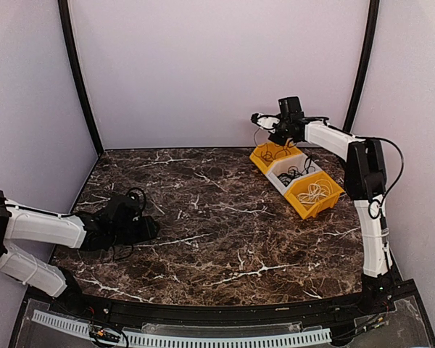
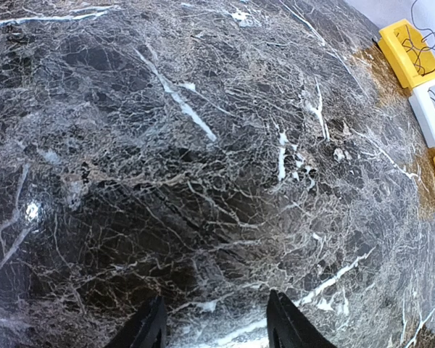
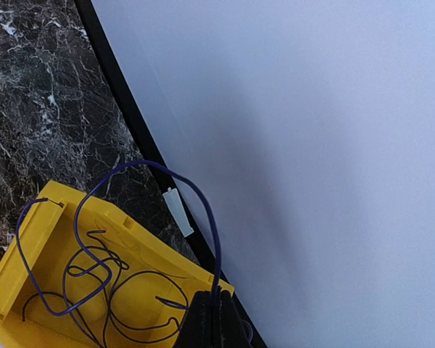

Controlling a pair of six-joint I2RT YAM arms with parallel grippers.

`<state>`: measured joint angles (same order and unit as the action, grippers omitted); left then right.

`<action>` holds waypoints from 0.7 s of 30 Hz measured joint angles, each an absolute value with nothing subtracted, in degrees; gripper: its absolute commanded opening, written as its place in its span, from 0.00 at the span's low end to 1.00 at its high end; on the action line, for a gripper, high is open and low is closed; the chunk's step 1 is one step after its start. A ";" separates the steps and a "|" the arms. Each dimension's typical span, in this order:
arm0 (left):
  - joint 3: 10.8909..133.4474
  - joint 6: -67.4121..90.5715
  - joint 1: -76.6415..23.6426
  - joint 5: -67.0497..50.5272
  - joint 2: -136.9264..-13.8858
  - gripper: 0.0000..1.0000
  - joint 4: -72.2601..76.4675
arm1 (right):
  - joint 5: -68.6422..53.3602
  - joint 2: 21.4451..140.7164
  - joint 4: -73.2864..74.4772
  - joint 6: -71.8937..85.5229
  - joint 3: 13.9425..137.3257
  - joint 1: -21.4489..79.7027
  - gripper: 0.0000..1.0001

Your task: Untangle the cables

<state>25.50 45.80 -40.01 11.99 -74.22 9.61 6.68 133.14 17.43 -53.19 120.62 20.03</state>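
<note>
While hanging over the far yellow bin at the back right of the bench, pinching a thin dark cable in the right tool, jaws pressed together on it. Lifting that cable in a tall arch out of the bin, its lower run getting lost among other dark cables coiled inside. Also showing black cables in the white middle bin and a white cable in the near yellow bin, both too small to trace strand by strand. Resting the left tool low over bare bench at the left, jaws standing partly apart, gripping nothing, fingers being cut off by the wrist view's bottom edge.
</note>
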 measured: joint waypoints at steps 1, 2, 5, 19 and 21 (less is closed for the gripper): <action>25.61 45.80 -40.01 11.94 -74.32 0.50 9.63 | 6.96 133.21 17.06 -53.32 120.40 19.97 0.00; 25.69 45.80 -40.01 11.88 -74.46 0.50 9.63 | 7.14 133.32 16.86 -53.49 120.29 19.90 0.00; 26.17 45.80 -40.01 11.60 -75.37 0.50 9.85 | 7.68 133.88 16.60 -53.56 120.11 19.27 0.00; 26.26 45.82 -40.01 10.87 -77.76 0.50 11.05 | 8.84 134.39 17.32 -53.91 116.40 14.68 0.00; 26.26 45.82 -40.01 10.68 -77.95 0.50 11.07 | 8.54 134.39 17.78 -53.93 116.40 14.55 0.00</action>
<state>26.26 45.82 -40.01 10.68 -77.95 11.07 8.54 134.39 17.78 -53.93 116.40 14.55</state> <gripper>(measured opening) 0.500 0.014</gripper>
